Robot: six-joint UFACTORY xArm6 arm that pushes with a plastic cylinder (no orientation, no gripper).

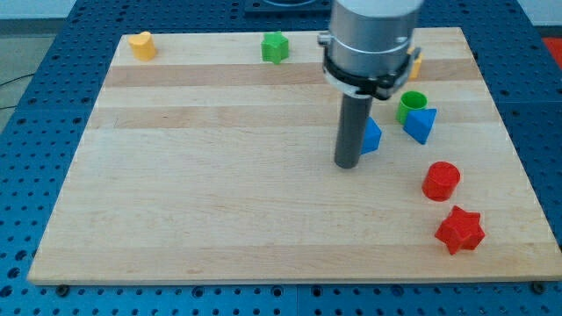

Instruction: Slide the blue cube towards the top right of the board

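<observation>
The blue cube (371,136) sits right of the board's middle, partly hidden behind my rod. My tip (348,164) rests on the board just left of and slightly below the cube, touching or nearly touching it. A second blue block, a triangular one (421,125), lies a little to the right of the cube.
A green cylinder (411,104) stands just above the blue triangle. A red cylinder (441,181) and a red star (460,229) lie at the lower right. A yellow block (141,45) and a green star (275,47) sit along the top edge. An orange-yellow block (415,63) peeks out behind the arm.
</observation>
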